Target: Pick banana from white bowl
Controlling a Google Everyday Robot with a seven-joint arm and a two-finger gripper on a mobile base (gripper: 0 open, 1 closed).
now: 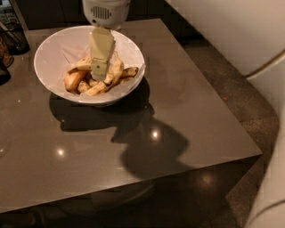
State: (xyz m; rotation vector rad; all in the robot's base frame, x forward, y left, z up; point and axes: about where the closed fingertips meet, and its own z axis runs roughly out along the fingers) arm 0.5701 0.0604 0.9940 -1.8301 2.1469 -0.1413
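A large white bowl (53,51) stands at the back left of the grey-brown table (178,116). Several brown-spotted yellow bananas (118,71) lie piled in it. My gripper (99,76) hangs from a white round wrist (106,12) at the top of the camera view. Its pale yellow finger hangs above the middle of the bowl, right over the banana pile and well above it.
A dark wire basket (13,38) and other dark items stand at the table's far left edge. My white arm shows to the right of the table, with floor between. The table's front and right edges drop off.
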